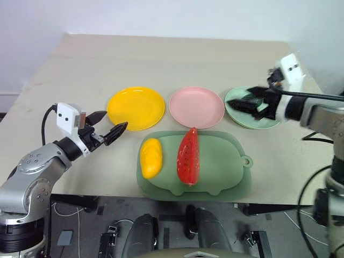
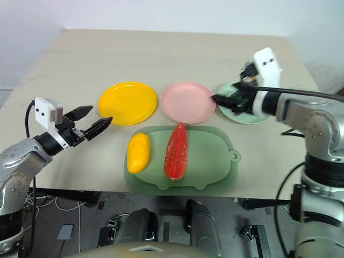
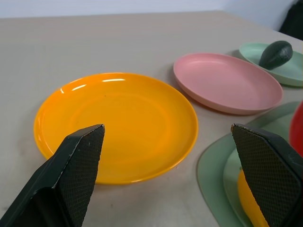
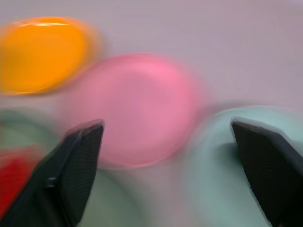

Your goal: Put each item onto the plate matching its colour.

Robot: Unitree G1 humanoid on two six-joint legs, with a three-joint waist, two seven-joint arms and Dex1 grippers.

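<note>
A yellow mango (image 1: 151, 157) and a red watermelon wedge (image 1: 188, 157) lie side by side on the green pig-shaped mat (image 1: 226, 161). Beyond the mat stand a yellow plate (image 1: 136, 107), a pink plate (image 1: 196, 106) and a mint green plate (image 1: 244, 122), the first two bare. The dark green avocado (image 3: 276, 53) lies on the mint plate (image 3: 293, 75). My right gripper (image 2: 228, 103) hovers open over that plate's left side, nothing between its fingers. My left gripper (image 1: 115, 119) is open and empty, just left of the yellow plate, pointing toward it.
The plates and mat sit on a beige table (image 1: 161, 59) with wide bare room behind the plates. The mat reaches close to the table's front edge (image 1: 107, 194). A white wall rises behind the table.
</note>
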